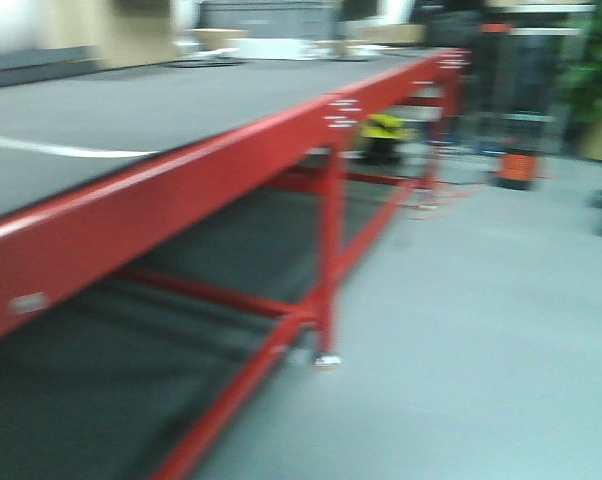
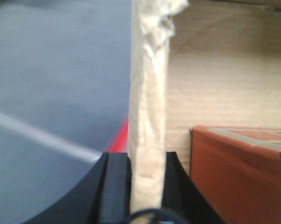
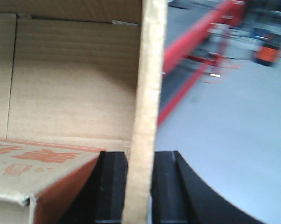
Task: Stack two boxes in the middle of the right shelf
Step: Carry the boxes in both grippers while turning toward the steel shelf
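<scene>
Your left gripper (image 2: 147, 161) is pinching a side wall of the large box (image 2: 215, 70). One black jaw presses the outer face and the other the inner face. The cardboard edge runs straight ahead between them to a ragged, torn end. On the inner side of that wall, just beside the jaw, the orange-printed box (image 2: 238, 172) lies inside the large one. On the outer side you see the dark grey platform (image 2: 52, 70) with a sliver of its red edge (all rather blurred). Your right gripper (image 3: 140, 156) clamps another wall of the large box in the same way. Here the orange-printed box sits to the left of the jaws, close against the wall. The red platform frame and the grey floor (image 3: 234, 121) lie off to the right.
</scene>
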